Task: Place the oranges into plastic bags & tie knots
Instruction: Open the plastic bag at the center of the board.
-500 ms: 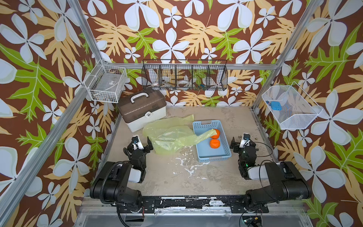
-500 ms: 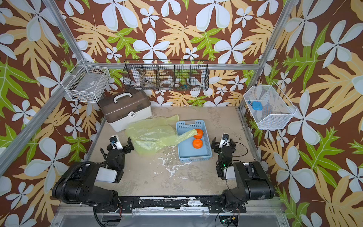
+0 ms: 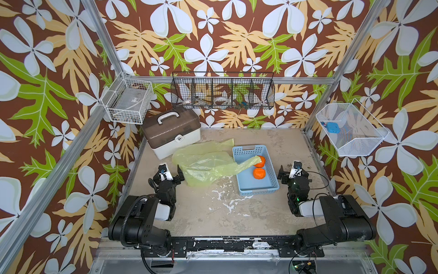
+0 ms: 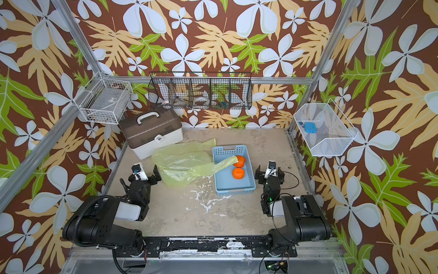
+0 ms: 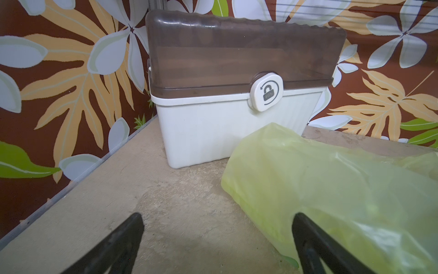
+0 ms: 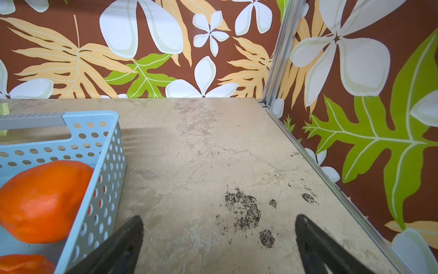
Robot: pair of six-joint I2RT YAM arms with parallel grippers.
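Two oranges lie in a light-blue slotted basket [image 3: 246,189] [image 4: 235,189]: the near one [image 3: 259,174] [image 4: 238,174] and the far one [image 3: 261,161] [image 4: 240,161]. The yellow-green plastic bag [image 3: 203,163] [image 4: 182,163] lies crumpled on the table left of the basket. One of its handles drapes over the basket rim onto the far orange. My left gripper [image 3: 167,172] [image 5: 216,223] stands open at the bag's left edge, with one finger over the plastic. My right gripper [image 3: 293,171] [image 6: 219,224] stands open over bare table just right of the basket, where both oranges [image 6: 42,201] show.
A white storage box [image 3: 173,132] [image 5: 237,95] with a brown lid stands at the back left, behind the bag. Wire baskets hang on the walls: white [image 3: 129,100] at the left, black [image 3: 222,92] at the back, white mesh [image 3: 350,130] at the right.
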